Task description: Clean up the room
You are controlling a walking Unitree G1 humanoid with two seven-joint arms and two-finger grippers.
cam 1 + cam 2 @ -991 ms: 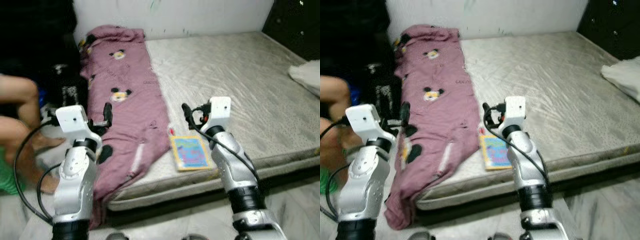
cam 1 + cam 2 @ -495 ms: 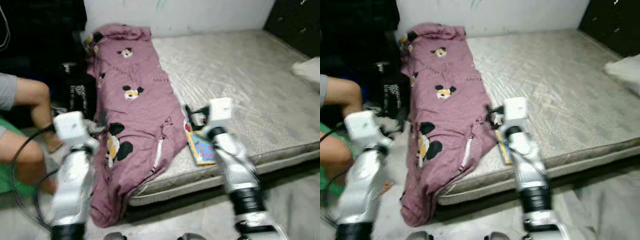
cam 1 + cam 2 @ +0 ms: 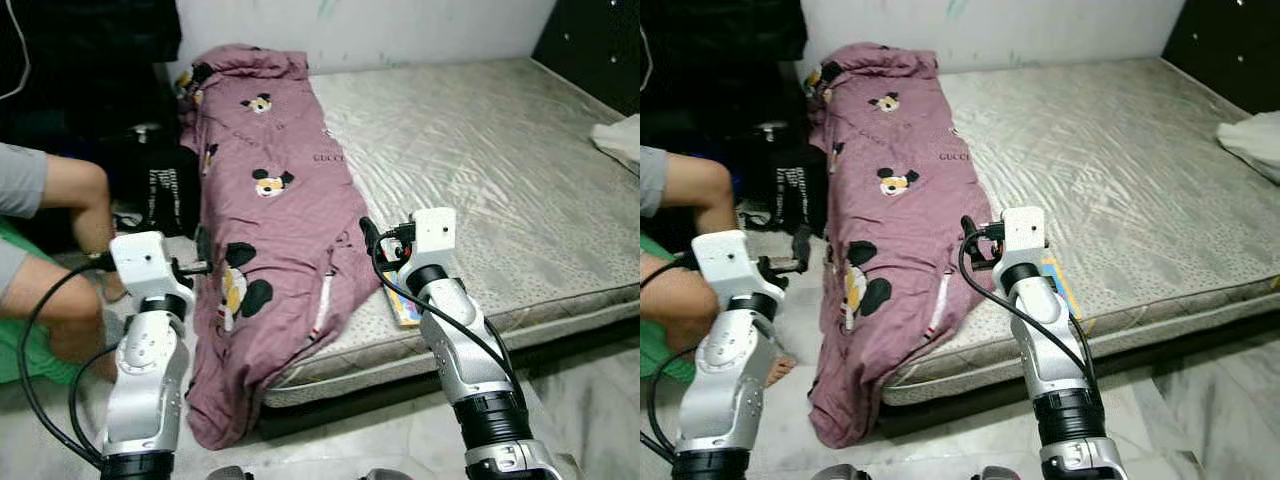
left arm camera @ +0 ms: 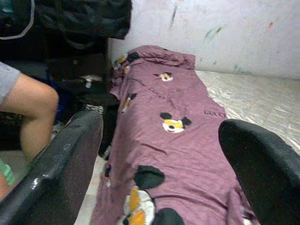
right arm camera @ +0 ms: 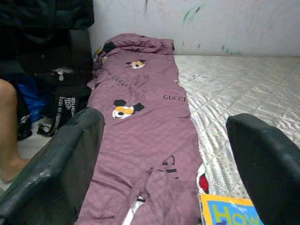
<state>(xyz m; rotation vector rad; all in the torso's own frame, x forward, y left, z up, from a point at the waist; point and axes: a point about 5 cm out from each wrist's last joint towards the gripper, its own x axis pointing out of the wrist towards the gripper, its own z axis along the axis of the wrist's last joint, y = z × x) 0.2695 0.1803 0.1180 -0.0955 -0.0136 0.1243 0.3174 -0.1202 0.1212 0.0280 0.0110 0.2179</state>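
My head pictures are bright and sharp, with soft, even light. The shiny grey quilted mattress (image 3: 480,150) gleams a little. The far left corner is very dark. In my wrist pictures my own black fingers (image 4: 61,173) look big and blurry up close.

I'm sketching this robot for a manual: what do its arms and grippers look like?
Both arms are silver jointed tubes with black collars low down. A white boxy block sits at each wrist, and loose black cables loop alongside. The left gripper and right gripper each carry two long, thick, glossy black fingers.
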